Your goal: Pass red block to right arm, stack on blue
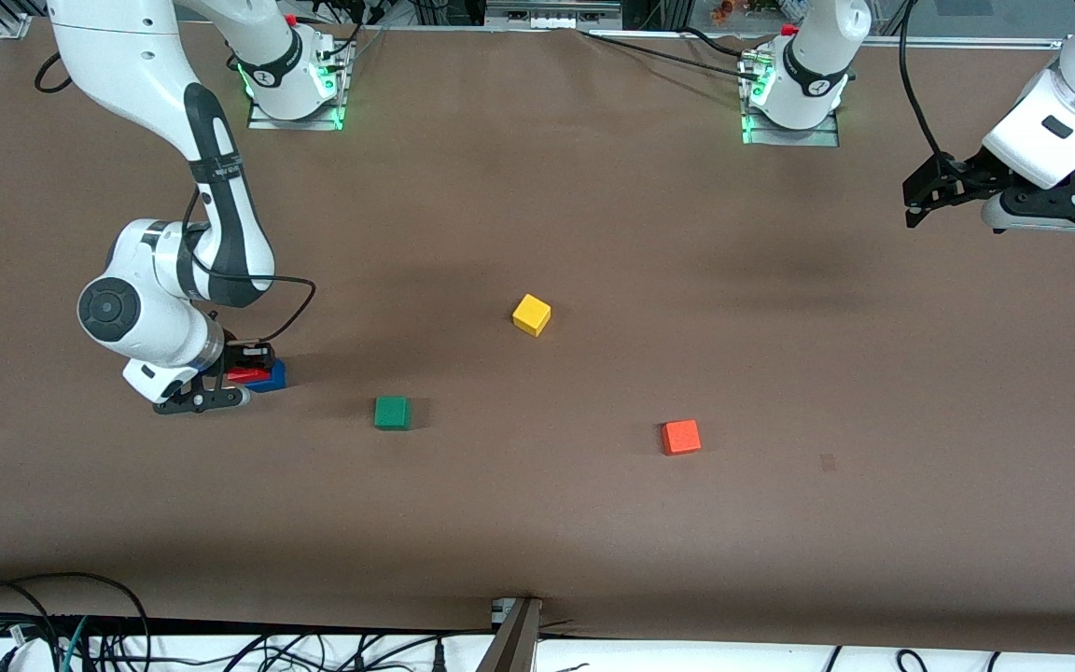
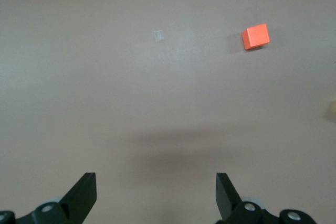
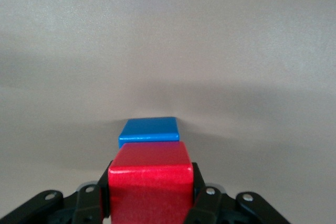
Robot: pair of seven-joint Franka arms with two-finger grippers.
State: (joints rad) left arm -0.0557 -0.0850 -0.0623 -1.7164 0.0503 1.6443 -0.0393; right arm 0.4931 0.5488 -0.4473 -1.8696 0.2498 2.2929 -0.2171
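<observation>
My right gripper (image 1: 241,375) is shut on the red block (image 1: 241,375), low at the right arm's end of the table. In the right wrist view the red block (image 3: 149,187) sits between the fingers (image 3: 198,192), and the blue cube (image 3: 149,131) lies on the table just past it. In the front view the blue cube (image 1: 272,376) shows right beside and partly under the red block. I cannot tell whether the two touch. My left gripper (image 1: 914,207) is open and empty, held high over the left arm's end of the table; its own view shows it (image 2: 156,195) with jaws wide apart.
A yellow cube (image 1: 531,315) lies mid-table. A green cube (image 1: 392,412) lies nearer the front camera, between the yellow cube and the blue one. An orange-red cube (image 1: 680,436) lies toward the left arm's end and shows in the left wrist view (image 2: 255,36).
</observation>
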